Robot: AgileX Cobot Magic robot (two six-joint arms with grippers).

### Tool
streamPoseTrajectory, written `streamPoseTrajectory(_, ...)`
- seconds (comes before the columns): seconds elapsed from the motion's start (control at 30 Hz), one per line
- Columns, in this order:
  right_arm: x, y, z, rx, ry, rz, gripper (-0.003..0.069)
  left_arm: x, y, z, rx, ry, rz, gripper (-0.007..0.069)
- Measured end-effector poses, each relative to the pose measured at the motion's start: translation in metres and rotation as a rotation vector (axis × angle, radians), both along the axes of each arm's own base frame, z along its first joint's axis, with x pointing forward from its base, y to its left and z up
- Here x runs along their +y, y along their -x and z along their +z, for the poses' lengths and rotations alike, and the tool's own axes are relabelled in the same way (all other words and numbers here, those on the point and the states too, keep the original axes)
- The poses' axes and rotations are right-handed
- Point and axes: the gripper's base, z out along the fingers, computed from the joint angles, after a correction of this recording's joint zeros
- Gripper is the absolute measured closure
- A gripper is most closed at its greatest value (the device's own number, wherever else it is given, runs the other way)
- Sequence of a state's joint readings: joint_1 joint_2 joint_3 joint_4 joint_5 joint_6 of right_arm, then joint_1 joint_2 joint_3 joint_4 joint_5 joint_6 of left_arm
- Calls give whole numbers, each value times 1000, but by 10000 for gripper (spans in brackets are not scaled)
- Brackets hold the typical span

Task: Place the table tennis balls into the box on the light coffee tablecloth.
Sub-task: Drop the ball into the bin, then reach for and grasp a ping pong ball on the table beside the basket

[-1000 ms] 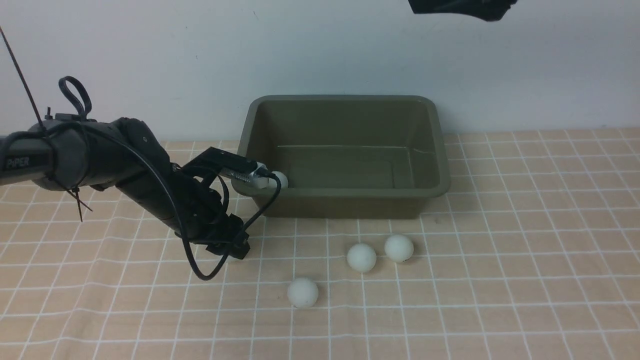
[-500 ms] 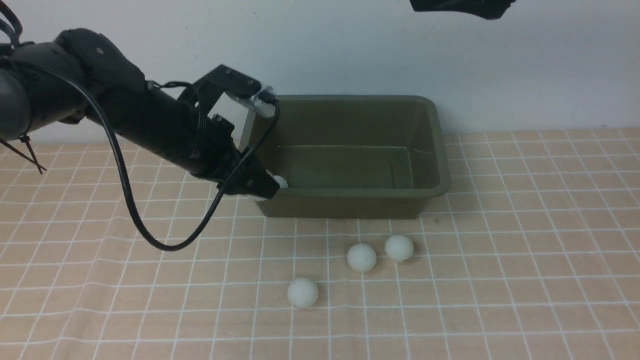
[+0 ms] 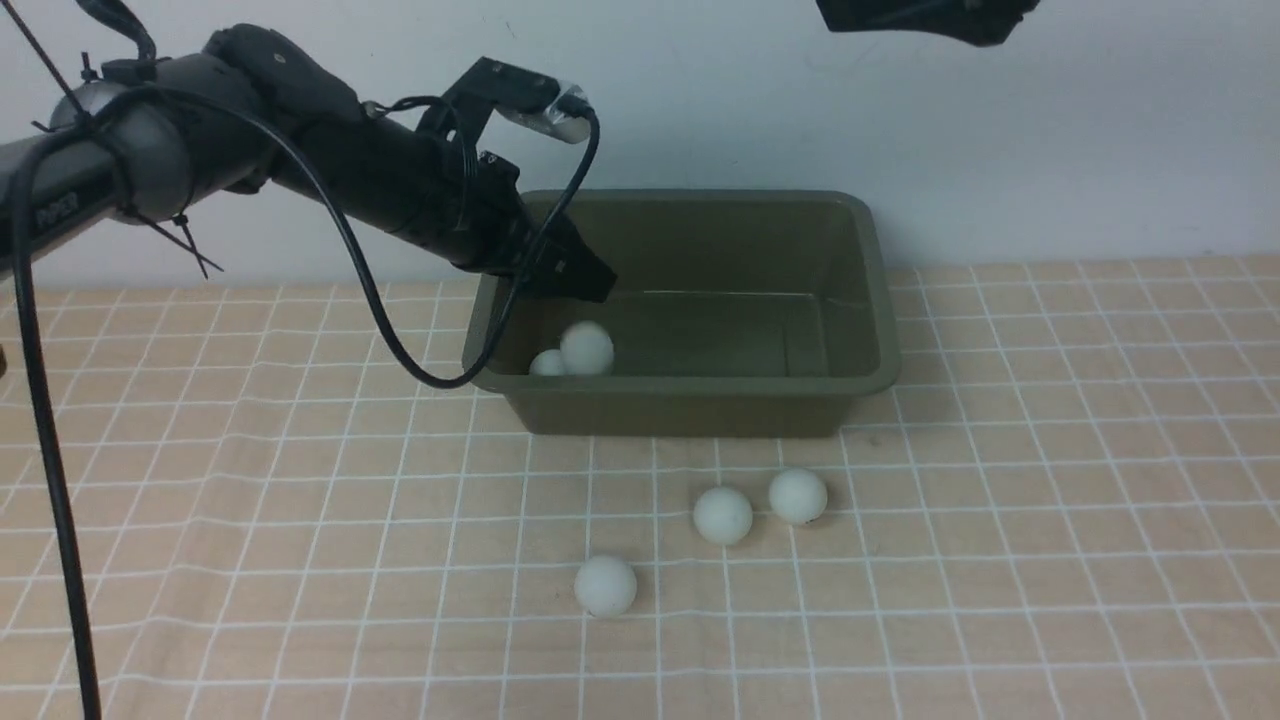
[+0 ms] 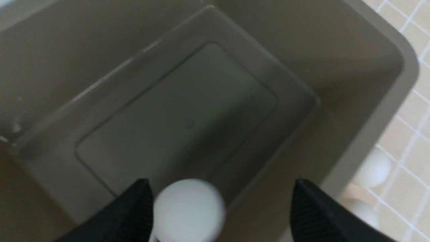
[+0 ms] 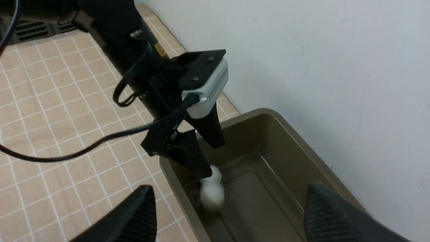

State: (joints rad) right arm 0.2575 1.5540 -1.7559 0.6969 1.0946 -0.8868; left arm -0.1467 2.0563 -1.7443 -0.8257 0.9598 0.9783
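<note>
Box: olive-green plastic tub, rectangular, with rounded corners, a flared rim and sloping smooth walls. It stands on the light coffee tablecloth, a peach-tan fabric with a grid of thin white lines, slightly wrinkled.

Table tennis balls: five, white, matte, round.
- Two lie inside the box at its left end. The upper ball is blurred and the lower ball touches it.
- Three rest on the cloth in front of the box: a near pair and a single ball closer to the camera.

Left claw: black ribbed fingers spread, released, holding nothing, poised above the two balls in the box.

Right claw: fingers wide apart, empty, high over the box.
</note>
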Motion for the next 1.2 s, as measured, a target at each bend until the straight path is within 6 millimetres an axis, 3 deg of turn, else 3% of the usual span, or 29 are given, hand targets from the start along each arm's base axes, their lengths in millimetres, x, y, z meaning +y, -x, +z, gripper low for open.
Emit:
streamPoseTrajectory(0.13, 0, 3, -2, 27, 15, 23, 123, 10, 14, 45, 10, -114, 13, 143)
streamPoseTrajectory(0.27, 3, 6, -7, 55, 70, 32, 123, 29, 40, 95, 15, -255, 131, 200)
streamPoseTrajectory(0.3, 4, 6, -7, 56, 69, 33, 123, 30, 43, 100, 7, -257, 138, 202)
streamPoseTrajectory(0.33, 7, 7, -9, 53, 113, 18, 123, 34, 56, 118, -8, -269, 171, 221)
streamPoseTrajectory(0.37, 8, 7, -10, 53, 122, 13, 123, 35, 58, 120, -3, -270, 178, 227)
streamPoseTrajectory(0.47, 17, 10, -13, 73, 163, -35, 123, 40, 87, 159, -79, -243, 211, 243)
streamPoseTrajectory(0.6, 26, 14, -19, 116, 154, -42, 123, 43, 113, 186, -140, -223, 218, 243)
streamPoseTrajectory(0.73, 36, 15, -52, 223, 160, -50, 123, 48, 144, 216, -225, -199, 227, 243)
streamPoseTrajectory(0.87, 34, 13, -114, 343, 182, -118, 123, 51, 170, 237, -292, -181, 234, 243)
streamPoseTrajectory(1.0, 29, 20, -149, 388, 161, -175, 123, 53, 182, 244, -314, -176, 235, 253)
streamPoseTrajectory(1.03, 26, 27, -168, 430, 131, -212, 123, 53, 186, 247, -318, -175, 234, 253)
streamPoseTrajectory(1.2, 21, 34, -203, 507, 13, -354, 123, 54, 187, 247, -317, -177, 232, 253)
